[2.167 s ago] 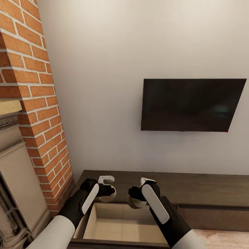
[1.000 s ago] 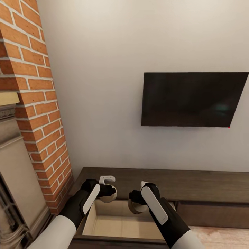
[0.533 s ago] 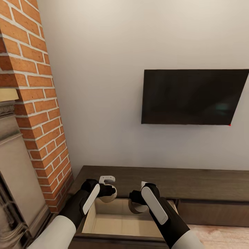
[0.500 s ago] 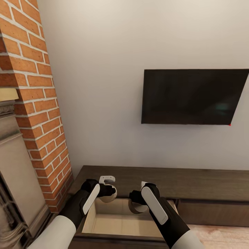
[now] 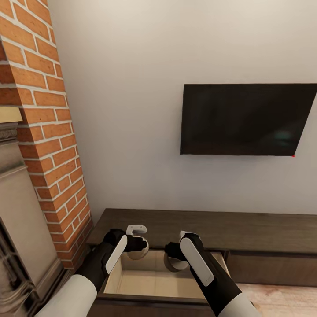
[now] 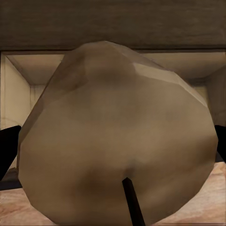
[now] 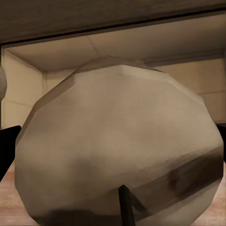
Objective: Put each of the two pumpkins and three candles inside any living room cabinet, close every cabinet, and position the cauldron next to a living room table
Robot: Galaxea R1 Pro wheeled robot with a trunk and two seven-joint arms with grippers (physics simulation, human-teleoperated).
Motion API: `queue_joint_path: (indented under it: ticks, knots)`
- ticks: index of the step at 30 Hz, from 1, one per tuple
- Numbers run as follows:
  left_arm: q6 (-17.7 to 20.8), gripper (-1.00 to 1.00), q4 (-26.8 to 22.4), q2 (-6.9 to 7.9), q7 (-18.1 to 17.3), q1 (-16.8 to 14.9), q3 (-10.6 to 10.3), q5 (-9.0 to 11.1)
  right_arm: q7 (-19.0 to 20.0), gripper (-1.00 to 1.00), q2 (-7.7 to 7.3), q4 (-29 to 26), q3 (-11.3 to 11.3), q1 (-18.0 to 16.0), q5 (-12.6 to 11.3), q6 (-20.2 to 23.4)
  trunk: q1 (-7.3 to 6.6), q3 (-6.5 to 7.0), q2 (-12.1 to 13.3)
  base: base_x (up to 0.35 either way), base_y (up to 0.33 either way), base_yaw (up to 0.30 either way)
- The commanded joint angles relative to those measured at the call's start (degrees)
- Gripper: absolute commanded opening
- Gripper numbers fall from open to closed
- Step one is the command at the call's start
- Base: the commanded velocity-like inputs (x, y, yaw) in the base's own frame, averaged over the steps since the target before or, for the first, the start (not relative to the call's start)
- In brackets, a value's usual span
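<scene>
Left gripper (image 5: 140, 247) pinching a pumpkin (image 6: 117, 136), right gripper (image 5: 175, 259) pinching the other pumpkin; both held over cabinet's (image 5: 264, 231) open drawer (image 5: 154, 281), near its back edge, presumably for release inside

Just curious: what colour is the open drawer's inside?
Light beige wood, the drawer's inside shows best in the head view.

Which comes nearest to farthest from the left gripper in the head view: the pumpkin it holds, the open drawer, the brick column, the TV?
1. Pumpkin, in the left gripper.
2. Open drawer, just below.
3. Brick column, to its left.
4. TV, up the wall, right.
</scene>
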Motion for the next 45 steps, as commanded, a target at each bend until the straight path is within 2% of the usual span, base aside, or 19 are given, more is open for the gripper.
queue_joint_path:
  ticks: [1,31,40,45]
  knots:
    - [0.2,-1.00,0.0,0.01,0.5,0.0,-0.1,0.6,-0.6,-1.00,-0.01,-0.1,0.1,-0.1,-0.5,0.0,0.22,-0.25,-0.5,0.000,0.000,0.000]
    - [0.2,-1.00,0.2,0.09,0.5,-0.1,-0.3,0.4,-0.4,-1.00,-0.01,0.3,0.2,-0.1,0.0,-1.5,6.81,-5.63,-12.5,0.000,0.000,0.000]
    - [0.1,-1.00,0.2,0.16,0.5,-0.1,-0.3,0.4,4.4,-1.00,-0.01,6.8,0.4,-2.7,0.2,-5.9,8.79,-7.25,-16.1,0.000,0.000,0.000]
    - [0.1,-1.00,0.2,0.10,0.5,-0.1,-0.3,0.4,6.1,-1.00,-0.01,7.6,0.3,-2.9,3.2,-7.0,9.89,-8.15,-18.1,0.000,0.000,0.000]
